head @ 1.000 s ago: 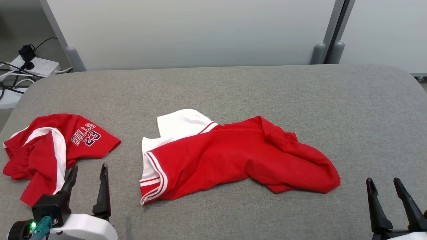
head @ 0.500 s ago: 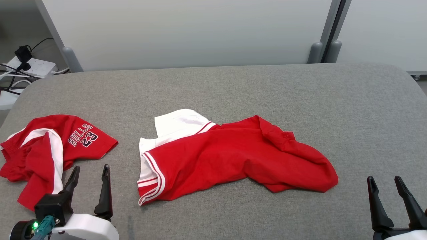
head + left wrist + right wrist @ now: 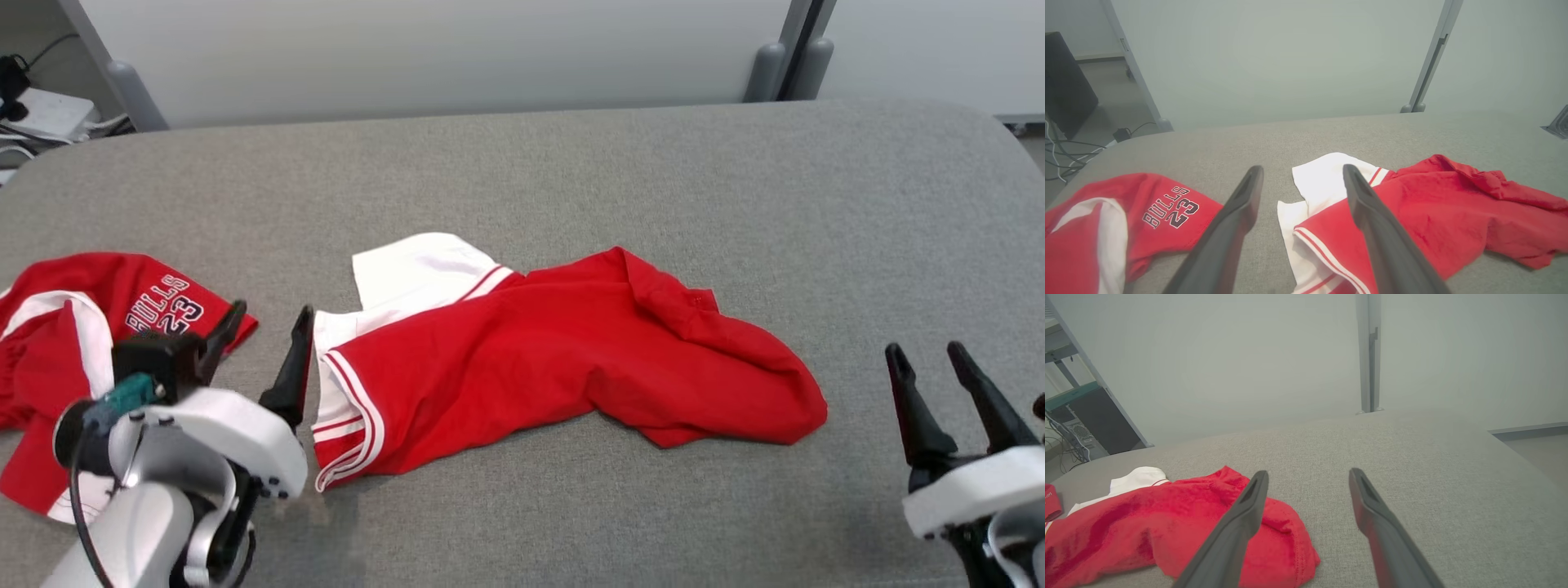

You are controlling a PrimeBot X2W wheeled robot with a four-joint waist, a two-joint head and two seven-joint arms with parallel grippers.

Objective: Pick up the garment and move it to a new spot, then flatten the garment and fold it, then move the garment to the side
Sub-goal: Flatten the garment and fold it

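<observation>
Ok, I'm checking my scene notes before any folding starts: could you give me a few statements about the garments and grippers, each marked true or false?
1. The left gripper and right gripper are both open and empty. True.
2. The BULLS 23 garment lies to the robot's left of the middle garment. True.
3. The middle garment is neatly folded. False: it lies crumpled and unfolded.
4. The right gripper touches the middle garment. False: it stands apart from the cloth, to its right.
</observation>
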